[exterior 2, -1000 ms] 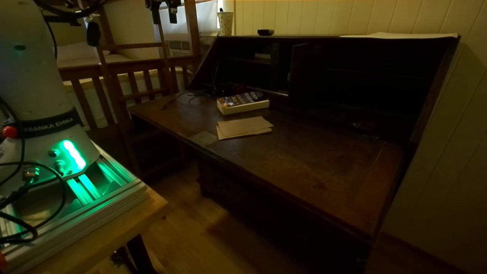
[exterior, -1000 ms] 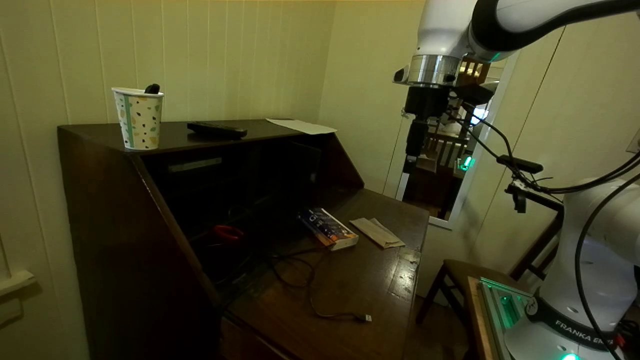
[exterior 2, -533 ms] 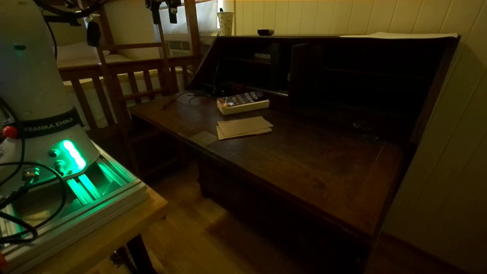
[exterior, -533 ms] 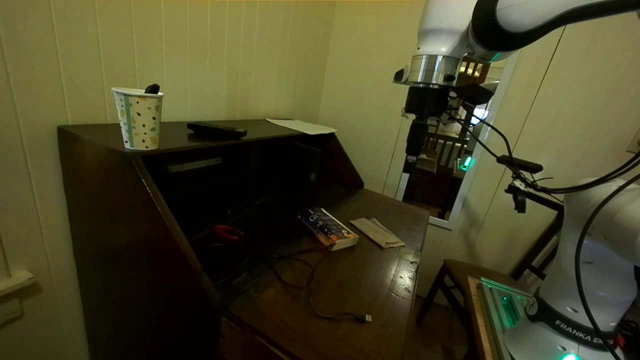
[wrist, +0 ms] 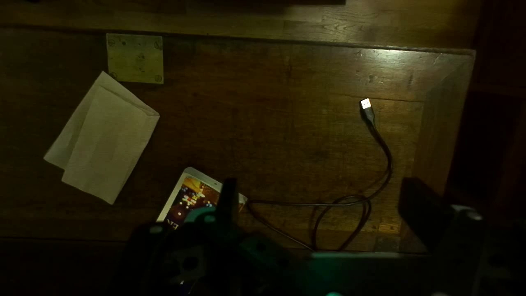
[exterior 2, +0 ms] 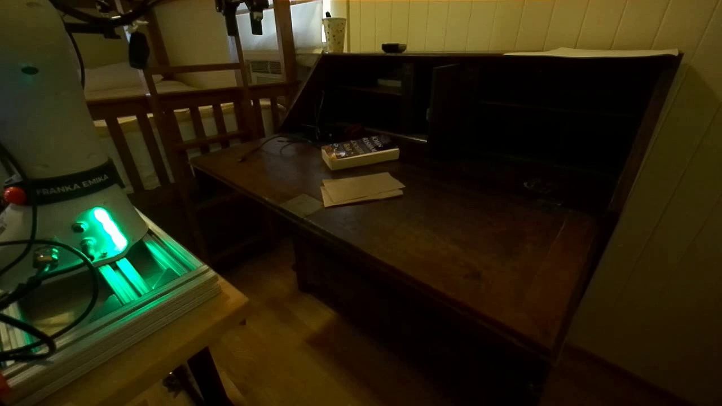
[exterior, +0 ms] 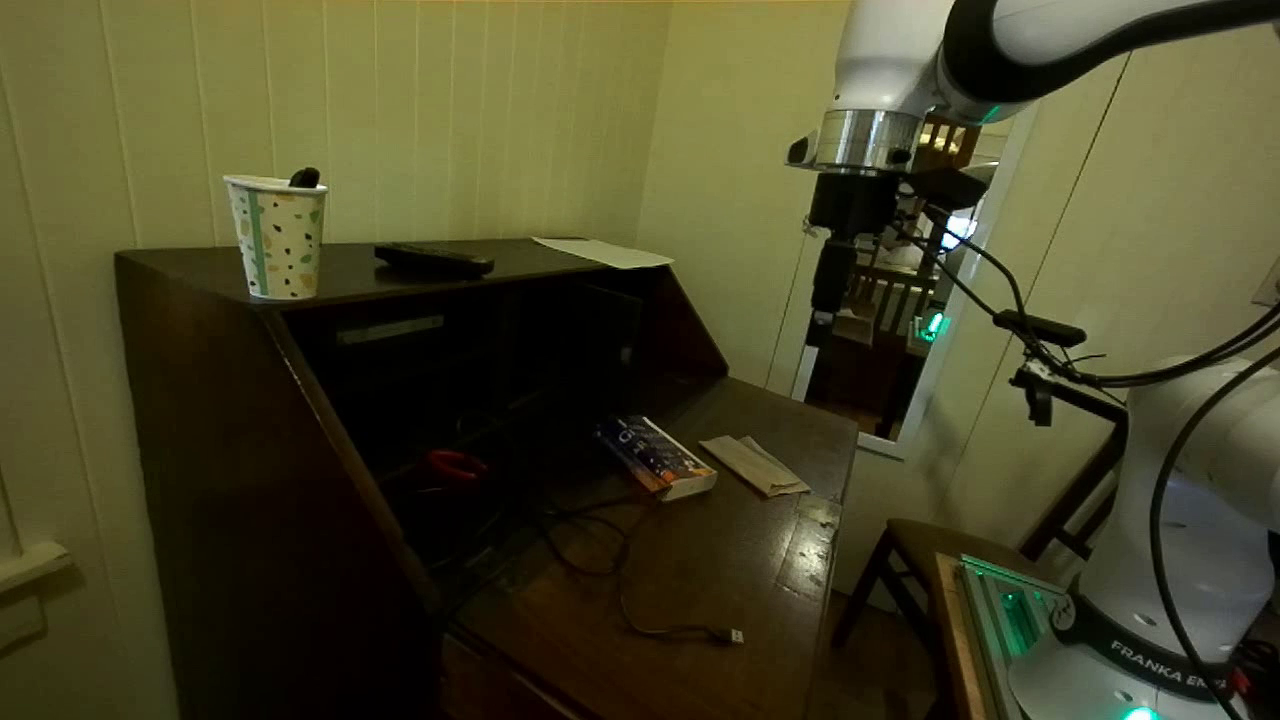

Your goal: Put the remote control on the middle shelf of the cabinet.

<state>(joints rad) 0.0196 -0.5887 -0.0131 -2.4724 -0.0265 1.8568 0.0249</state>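
Remote control (exterior: 433,262): black bar lying flat on top of the cabinet (exterior: 240,470); it sits between a paper cup (exterior: 280,245) and a pale sheet of paper (exterior: 607,254), apart from both
Cup: upright, near the edge of the top; spotted, with a black end (exterior: 304,178) jutting above its rim; what this belongs to cannot be told
Tool (wrist: 320,193): released, its fingers (wrist: 420,211) spread well apart; raised above the worktop (exterior 2: 479,248), and well apart from the remote control in an exterior view
Worktop: dark brown fold-out board of the cabinet; a square metal plate (wrist: 134,58) is set near its front edge
Book (exterior 2: 361,153): flat on the worktop, cover up; just beside it lie two overlapping pieces of beige paper (exterior 2: 362,189)
Cable (wrist: 388,158): dark, looped across the worktop, its bright plug (wrist: 366,104) lying toward the front edge; whether it touches the book is hard to tell
Cabinet interior: deep in shadow; red loops (exterior: 455,466) show low down, a pale strip (exterior: 390,329) higher up; a small door (exterior 2: 443,107) stands ajar in the middle
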